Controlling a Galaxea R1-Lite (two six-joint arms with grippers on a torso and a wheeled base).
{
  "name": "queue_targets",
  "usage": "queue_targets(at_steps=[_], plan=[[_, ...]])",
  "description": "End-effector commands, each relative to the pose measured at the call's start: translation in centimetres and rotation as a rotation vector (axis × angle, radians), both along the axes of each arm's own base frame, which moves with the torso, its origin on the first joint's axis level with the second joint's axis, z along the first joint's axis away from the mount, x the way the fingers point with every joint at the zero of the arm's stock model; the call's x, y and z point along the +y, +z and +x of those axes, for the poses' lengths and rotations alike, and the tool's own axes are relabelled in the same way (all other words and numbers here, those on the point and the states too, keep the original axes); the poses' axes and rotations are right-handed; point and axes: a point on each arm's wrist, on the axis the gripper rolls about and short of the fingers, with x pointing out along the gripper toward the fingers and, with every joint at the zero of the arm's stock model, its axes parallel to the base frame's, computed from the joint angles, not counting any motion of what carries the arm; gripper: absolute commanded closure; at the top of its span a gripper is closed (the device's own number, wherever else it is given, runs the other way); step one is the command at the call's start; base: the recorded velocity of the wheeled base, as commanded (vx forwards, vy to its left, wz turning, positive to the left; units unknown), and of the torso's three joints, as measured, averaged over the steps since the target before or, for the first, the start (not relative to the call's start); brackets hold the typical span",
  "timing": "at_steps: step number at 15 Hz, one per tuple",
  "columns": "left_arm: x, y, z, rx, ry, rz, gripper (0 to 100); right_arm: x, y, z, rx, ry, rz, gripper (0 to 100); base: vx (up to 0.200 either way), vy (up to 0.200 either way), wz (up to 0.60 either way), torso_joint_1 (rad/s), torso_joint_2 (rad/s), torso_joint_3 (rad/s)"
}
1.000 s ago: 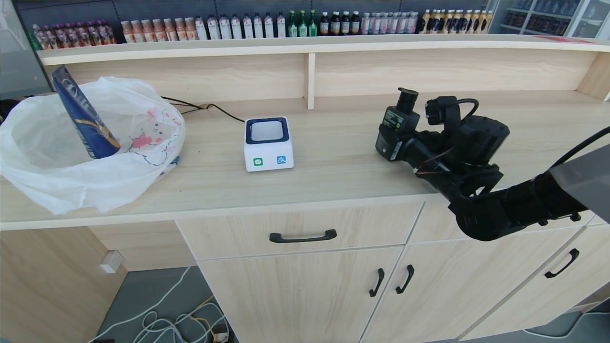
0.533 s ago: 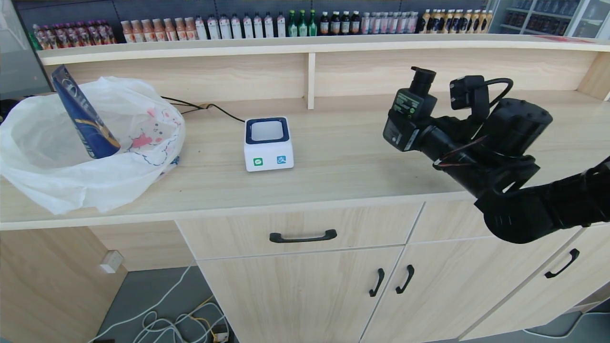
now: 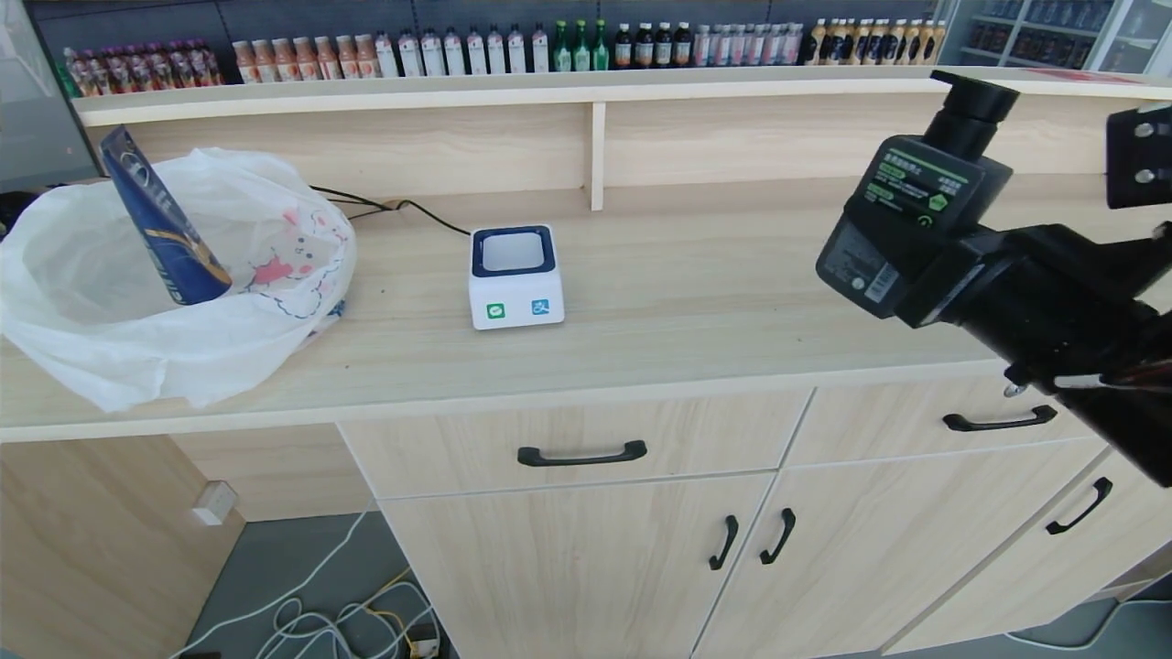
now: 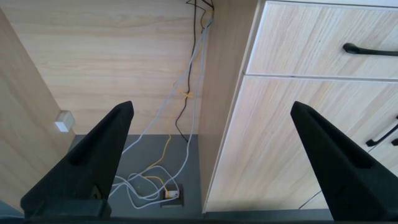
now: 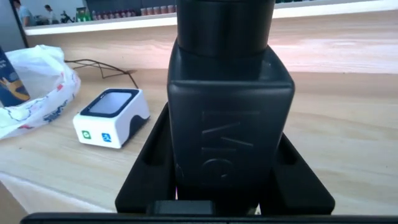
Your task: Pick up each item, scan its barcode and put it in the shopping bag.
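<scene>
Bearing scanner [image 3: 515, 275]: counter [image 3: 696, 307] before bottle shelves [image 3: 586, 46]

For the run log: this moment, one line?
right gripper: shut on black bottle above counter | left gripper: open, down by cabinet | scanner: uncovered | shopping bag: blue pack inside

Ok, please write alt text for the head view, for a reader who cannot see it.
The right pincer holds a black bottle above the right end of a wooden counter. A white scanner sits mid-counter; a white shopping bag holding a blue packet lies at the left end.
</scene>
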Motion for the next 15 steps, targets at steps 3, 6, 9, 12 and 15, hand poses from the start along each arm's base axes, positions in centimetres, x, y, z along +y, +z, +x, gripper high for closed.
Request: queue_targets(at_steps=[3, 6, 9, 12, 15], plan=[[0.0, 0.0, 0.0, -0.002, 0.000, 0.000, 0, -1.5, 0.9, -7.5, -0.052, 0.025, 0.108, 100, 0.000, 0.000, 0.00, 0.000, 0.00, 0.000], [0.0, 0.0, 0.0, 0.000, 0.000, 0.000, 0, -1.7, 0.6, -7.8, -0.017, 0.031, 0.174, 100, 0.000, 0.000, 0.00, 0.000, 0.00, 0.000], [0.0, 0.0, 0.0, -0.002, 0.000, 0.000, 0, -1.1, 0.7, -7.3, -0.015, 0.047, 0.170, 100, 0.000, 0.000, 0.00, 0.000, 0.00, 0.000], [0.0, 0.0, 0.0, 0.000, 0.000, 0.000, 0, 1.4, 1.3, -5.8, 0.000, 0.138, 0.215, 100, 0.000, 0.000, 0.00, 0.000, 0.00, 0.000], [0.0, 0.0, 0.0, 0.000, 0.000, 0.000, 0, 3.5, -0.2, -4.3, 0.040, 0.267, 0.214, 100, 0.000, 0.000, 0.00, 0.000, 0.00, 0.000]])
